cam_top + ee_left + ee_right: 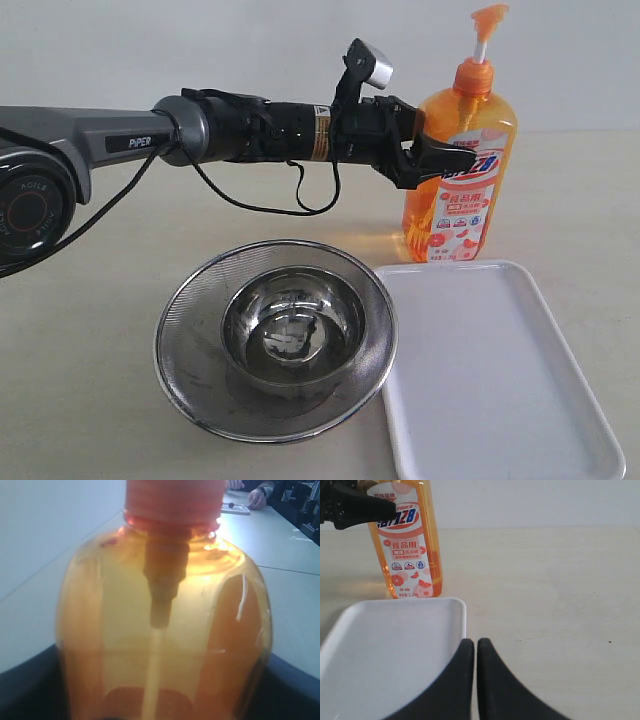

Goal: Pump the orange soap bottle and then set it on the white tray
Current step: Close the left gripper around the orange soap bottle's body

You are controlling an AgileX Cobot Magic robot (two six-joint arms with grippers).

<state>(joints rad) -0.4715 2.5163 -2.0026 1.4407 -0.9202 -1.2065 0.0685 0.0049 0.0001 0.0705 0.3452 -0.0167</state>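
My left gripper (438,158), arm stretched level, clasps the translucent orange soap bottle (482,205); my right gripper (472,644) rests closed by the smooth white tray (395,645).

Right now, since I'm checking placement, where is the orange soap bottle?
Exterior view, right side: orange soap bottle stands just behind the white tray, left claw around its body.

We are reading "PiPER" in white on the grey arm (110,140), and "AGILE" curving round the black joint (30,210) at its base. On the bottle (432,555) label (402,555) we are making out "食品用" in orange and a small "POWER" above large blue figures ending in "28". The finer print below is proving too small to read.
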